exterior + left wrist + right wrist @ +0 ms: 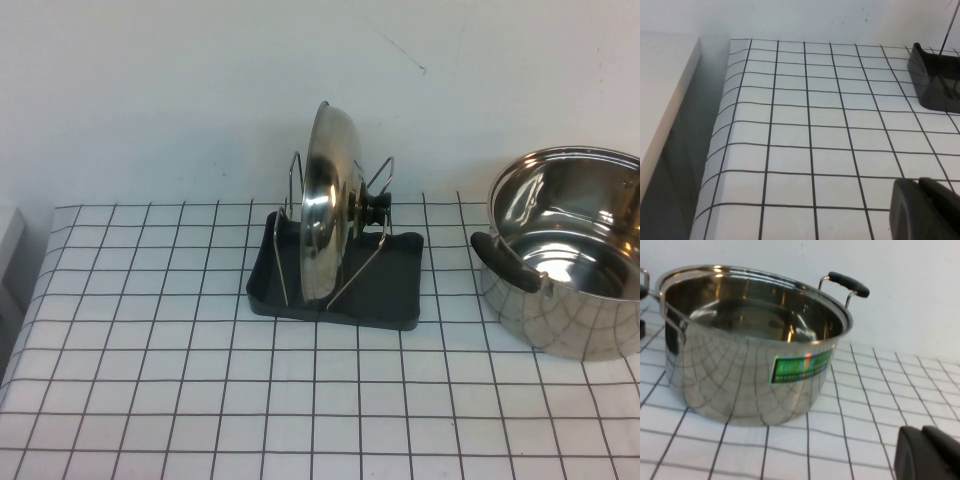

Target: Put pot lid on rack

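Pot lid (325,205) stands on edge in the rack (385,290), held betw. the two wire loops (375,215), knob (375,210) facing the pot (570,250) side. Rack sits mid-table near the back wall; lid's flat plane runs roughly front-to-back, so its thin edge faces the camera. Judging by that, the job looks done; no further grab seems needed.

Neither arm shows in the high view. Left gripper (925,210) shows only as a dark corner in its wrist view, low over the gridded cloth (805,150), w/ the rack's end wall (935,75) well ahead of it. Left arm is prob. the nearer one to the rack. Right gripper (927,452) likewise just a dark bit, near the pot (755,345). Both claws are shut, empty.

High view alone shows the lid seated; right wrist view alone shows the pot's green label (802,365).
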Robot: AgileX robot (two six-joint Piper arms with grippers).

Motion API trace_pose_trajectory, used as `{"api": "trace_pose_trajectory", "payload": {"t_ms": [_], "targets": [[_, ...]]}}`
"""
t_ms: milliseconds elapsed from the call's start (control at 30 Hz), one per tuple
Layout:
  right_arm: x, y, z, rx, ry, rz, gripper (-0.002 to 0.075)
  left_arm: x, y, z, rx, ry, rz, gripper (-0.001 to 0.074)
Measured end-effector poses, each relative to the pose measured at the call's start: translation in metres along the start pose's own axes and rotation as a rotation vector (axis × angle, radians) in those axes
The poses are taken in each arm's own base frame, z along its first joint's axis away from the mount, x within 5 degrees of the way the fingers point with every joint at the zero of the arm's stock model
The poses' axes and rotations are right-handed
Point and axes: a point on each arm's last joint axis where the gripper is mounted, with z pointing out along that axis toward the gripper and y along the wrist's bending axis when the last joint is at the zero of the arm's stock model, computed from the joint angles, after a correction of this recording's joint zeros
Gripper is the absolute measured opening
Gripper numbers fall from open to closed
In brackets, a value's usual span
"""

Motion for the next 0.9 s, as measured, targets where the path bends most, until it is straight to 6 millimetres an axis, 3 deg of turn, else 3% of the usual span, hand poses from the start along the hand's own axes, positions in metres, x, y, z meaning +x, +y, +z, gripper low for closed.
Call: {"api": "trace_pose_trajectory", "payload": {"t_ms": [167, 367, 900], "targets": [[0.015, 0.003, -0.002, -0.031, 0.163, 0.028, 0.0000, 0.000, 0.000, 0.000, 0.000, 0.000, 0.000, -0.0002], [0.017, 0.002, -0.002, -0.002, 0.180, 0.128, 0.0000, 0.000, 0.000, 0.000, 0.001, 0.000, -0.002, -0.0002], [0.017, 0.001, -0.003, 0.000, 0.181, 0.124, 0.0000, 0.000, 0.000, 0.000, 0.001, 0.000, -0.002, -0.0002]]}}
